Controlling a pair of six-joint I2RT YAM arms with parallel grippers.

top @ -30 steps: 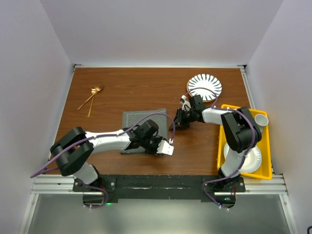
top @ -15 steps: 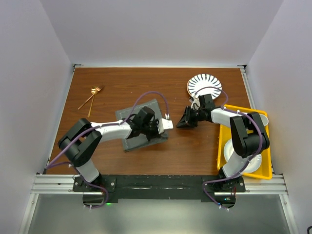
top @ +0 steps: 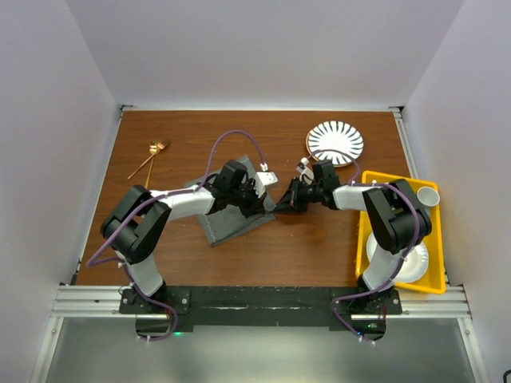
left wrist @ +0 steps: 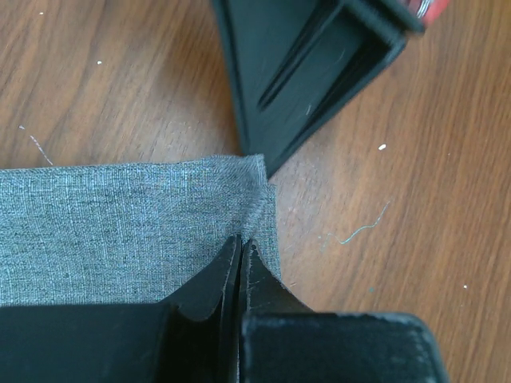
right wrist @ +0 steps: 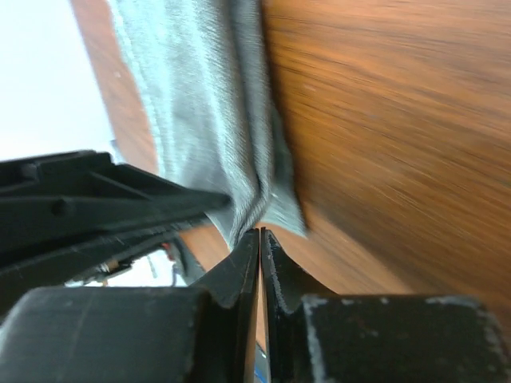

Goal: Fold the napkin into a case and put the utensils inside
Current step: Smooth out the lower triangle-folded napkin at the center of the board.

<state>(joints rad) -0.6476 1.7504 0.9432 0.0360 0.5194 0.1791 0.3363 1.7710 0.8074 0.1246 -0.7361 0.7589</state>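
left fingers [left wrist: 209,289] pinching dark grey fabric napkin [left wrist: 120,223], swinging corner off near edge | right fingers [right wrist: 235,275] rejoining, closed, grip unclear | fold starting

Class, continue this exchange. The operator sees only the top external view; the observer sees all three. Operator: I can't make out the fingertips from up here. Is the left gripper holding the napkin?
Observer: Yes. In the left wrist view the left gripper is shut on the napkin at its edge, and the cloth puckers beside the tips.
Operator: And the right gripper?
Observer: Shut too, tips right at the napkin's corner. I cannot tell whether any cloth is caught between them.
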